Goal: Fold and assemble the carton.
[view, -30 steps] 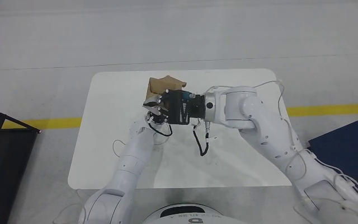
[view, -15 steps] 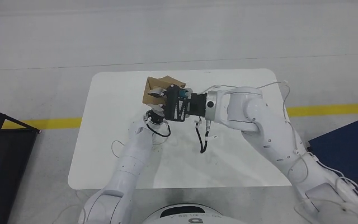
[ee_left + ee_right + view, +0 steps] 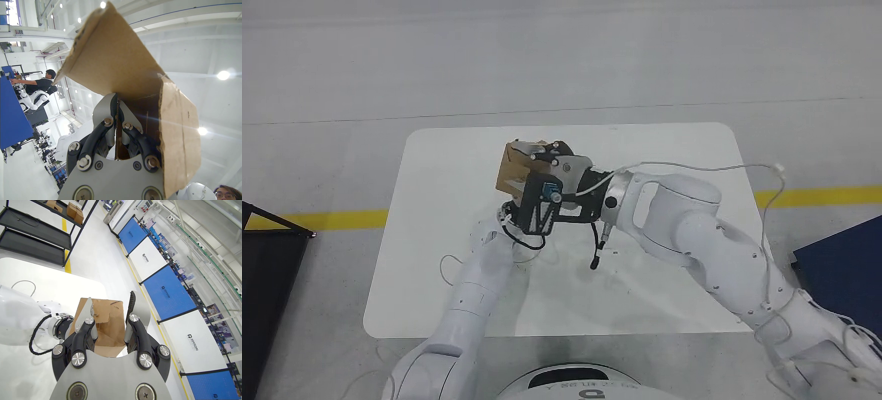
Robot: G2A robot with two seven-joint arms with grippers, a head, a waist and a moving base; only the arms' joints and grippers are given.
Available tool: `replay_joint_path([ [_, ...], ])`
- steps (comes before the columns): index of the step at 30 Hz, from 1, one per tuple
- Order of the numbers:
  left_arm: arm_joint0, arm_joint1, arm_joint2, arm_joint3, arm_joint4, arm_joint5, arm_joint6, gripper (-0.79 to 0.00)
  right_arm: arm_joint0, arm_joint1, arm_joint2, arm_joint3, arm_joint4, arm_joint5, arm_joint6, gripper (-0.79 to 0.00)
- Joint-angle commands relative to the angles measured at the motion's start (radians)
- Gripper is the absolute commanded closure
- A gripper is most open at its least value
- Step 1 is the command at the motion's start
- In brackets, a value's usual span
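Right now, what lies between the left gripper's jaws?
A thin wall of the carton, seen edge-on. The left gripper has its jaws shut on it, with nothing else in the gap. The left wrist view shows this.

In the right wrist view, a row of partition panels carries print. The nearer white panel [image 3: 151, 262] bears a small dark logo with 1 short word beside it. The blue panel [image 3: 170, 300] next to it bears the same mark in dark print. A 2nd white panel [image 3: 187, 330] repeats it in dark letters, a brand name.
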Motion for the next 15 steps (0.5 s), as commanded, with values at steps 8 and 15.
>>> replay_joint_path([
  [8,0.006,0.002,0.009,-0.023,0.027,-0.009,0.009,0.0,-0.026,-0.004,0.028,0.002,0.048,0.013,0.057,-0.536],
  [15,0.018,0.01,0.013,-0.095,0.042,-0.047,0.047,0.0,-0.015,-0.01,0.042,-0.017,0.158,0.006,0.209,-0.665],
])
